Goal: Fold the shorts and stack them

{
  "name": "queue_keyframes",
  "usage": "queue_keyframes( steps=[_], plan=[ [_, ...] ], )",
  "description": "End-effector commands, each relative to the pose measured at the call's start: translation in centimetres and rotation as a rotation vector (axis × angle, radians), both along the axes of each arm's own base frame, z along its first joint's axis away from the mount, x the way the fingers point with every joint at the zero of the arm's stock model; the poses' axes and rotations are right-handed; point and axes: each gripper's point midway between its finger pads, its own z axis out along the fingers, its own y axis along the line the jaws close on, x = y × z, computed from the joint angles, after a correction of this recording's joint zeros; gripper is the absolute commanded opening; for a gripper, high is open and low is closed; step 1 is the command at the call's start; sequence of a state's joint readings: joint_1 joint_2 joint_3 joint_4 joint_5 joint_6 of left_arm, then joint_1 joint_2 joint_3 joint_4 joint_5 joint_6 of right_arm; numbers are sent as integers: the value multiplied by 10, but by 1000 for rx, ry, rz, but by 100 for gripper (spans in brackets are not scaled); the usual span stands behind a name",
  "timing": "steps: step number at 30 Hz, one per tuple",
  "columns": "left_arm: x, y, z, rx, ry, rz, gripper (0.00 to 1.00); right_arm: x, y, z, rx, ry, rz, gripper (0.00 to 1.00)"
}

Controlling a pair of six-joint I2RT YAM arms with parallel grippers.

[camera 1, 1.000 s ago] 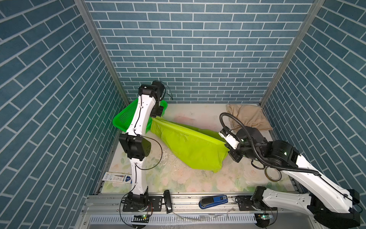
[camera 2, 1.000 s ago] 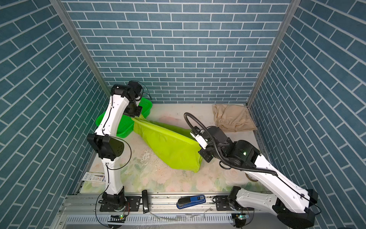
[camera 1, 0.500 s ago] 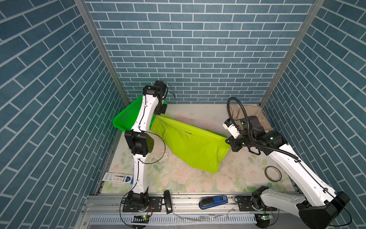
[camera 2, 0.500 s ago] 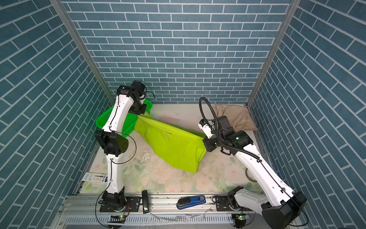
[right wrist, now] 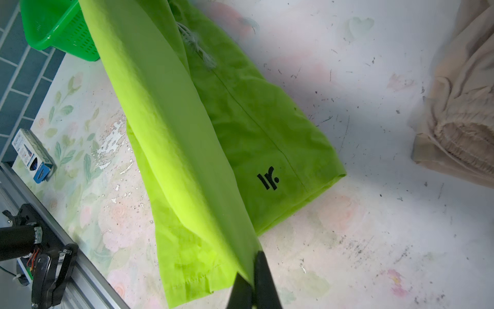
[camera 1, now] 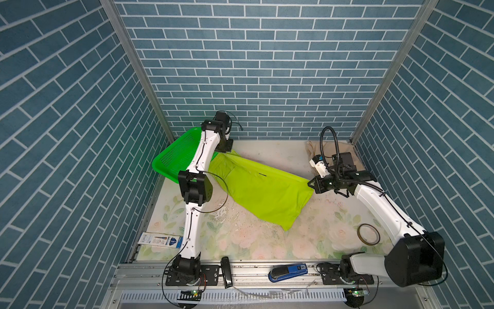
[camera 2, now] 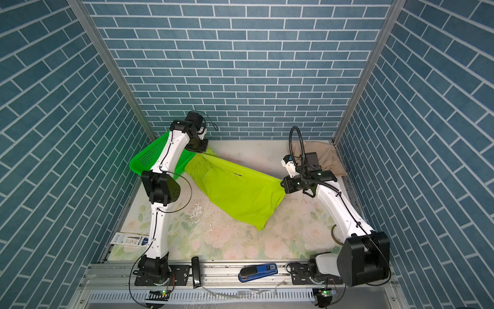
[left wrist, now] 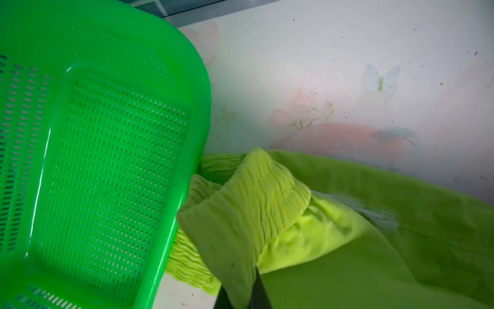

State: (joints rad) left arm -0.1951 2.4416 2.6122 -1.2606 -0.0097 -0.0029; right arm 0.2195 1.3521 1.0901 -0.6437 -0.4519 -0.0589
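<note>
left claw (left wrist: 239, 281): gripped waistband (left wrist: 248, 203) of lime shorts (camera 1: 263, 192) (beside basket (camera 1: 173, 157))
right claw (right wrist: 249, 264): gripped hem (right wrist: 192, 283), stretching cloth for folding
beige shorts (camera 2: 327, 157): far-right corner

Two pairs of shorts: lime shorts (camera 1: 262, 195), beige shorts (camera 1: 347, 147). One basket (camera 1: 171, 157), one tape roll (camera 1: 358, 234), one stapler (camera 1: 288, 271), one small box (camera 1: 159, 239).
</note>
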Motion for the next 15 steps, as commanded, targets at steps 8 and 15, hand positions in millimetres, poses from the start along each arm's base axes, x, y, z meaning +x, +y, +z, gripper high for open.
queue_keyframes(
  steps=[8, 15],
  plan=[
    [35, -17, 17, -64, -152, -32, 100, 47, 2, -47, 82, 57, -60, 35],
    [9, -7, 63, -78, -168, 13, 100, 55, -9, -31, 95, 64, -213, 75]
  ],
)
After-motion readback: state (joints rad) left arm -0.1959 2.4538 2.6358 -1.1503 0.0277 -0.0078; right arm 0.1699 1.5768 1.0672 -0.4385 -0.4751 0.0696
